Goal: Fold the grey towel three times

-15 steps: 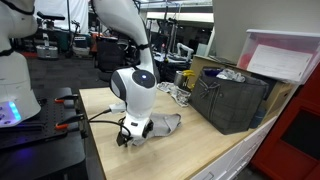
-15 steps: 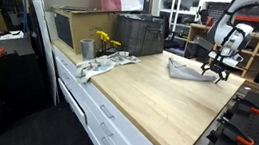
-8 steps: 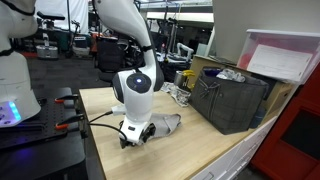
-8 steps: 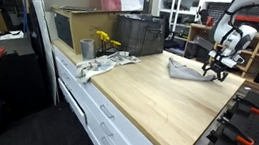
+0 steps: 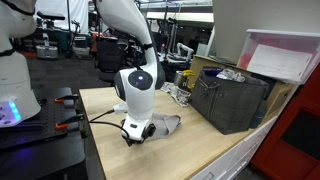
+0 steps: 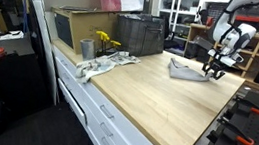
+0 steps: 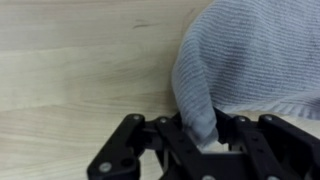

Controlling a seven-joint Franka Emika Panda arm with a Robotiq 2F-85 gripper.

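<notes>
End effector (image 7: 207, 135) closed narrow, pinching a bunched edge of the grey towel (image 7: 255, 55), which lies on the wooden table (image 7: 80, 60).

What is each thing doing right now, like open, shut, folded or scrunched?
grey towel: bunched on the counter, one edge pinched.
gripper: shut on the grey towel.
dark bin: upright, open on top.
light cloth: crumpled near the counter's edge.

We are seemingly looking at a robotics lab: my own arm's white base (image 5: 15, 75) is flanking the wooden workbench (image 6: 156, 101).
</notes>
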